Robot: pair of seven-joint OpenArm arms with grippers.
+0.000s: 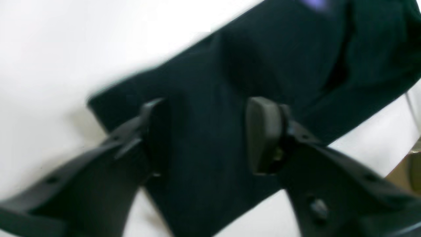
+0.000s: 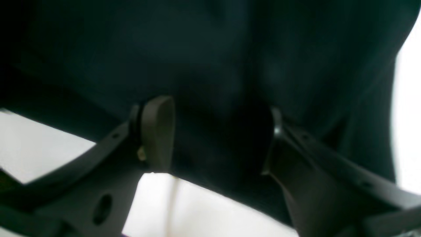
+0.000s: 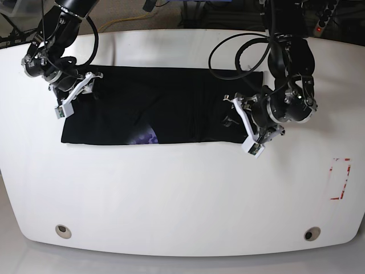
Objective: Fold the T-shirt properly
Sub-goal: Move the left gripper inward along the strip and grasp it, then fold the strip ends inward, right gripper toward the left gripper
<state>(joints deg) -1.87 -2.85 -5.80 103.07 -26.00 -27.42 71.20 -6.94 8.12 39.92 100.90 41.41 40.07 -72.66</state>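
Through my left wrist camera I look down between the two fingers of my left gripper (image 1: 204, 135), which stand well apart with a band of the black T-shirt (image 1: 263, 59) running between them over the white worktop (image 1: 49, 49); the picture is blurred, so I cannot tell whether the pads touch the cloth or hang just over it, and I see nothing pinched. To do this fold well, I judge I should catch the edge through all its layers before lifting, not just the top skin. In my right wrist view the right gripper (image 2: 217, 138) is likewise spread wide, dark cloth filling the gap and most of the frame, the shirt's edge crossing low between the fingers with bare worktop below; no grip is visible here either. From the base view the T-shirt lies as a long flat rectangle across the far half of the worktop (image 3: 182, 194), a scrap of purple print showing at its near edge. My right gripper (image 3: 77, 94) sits over one short end, my left gripper (image 3: 251, 123) over the other. I judge both ends should rise together and level, so the cloth carries over without skewing.
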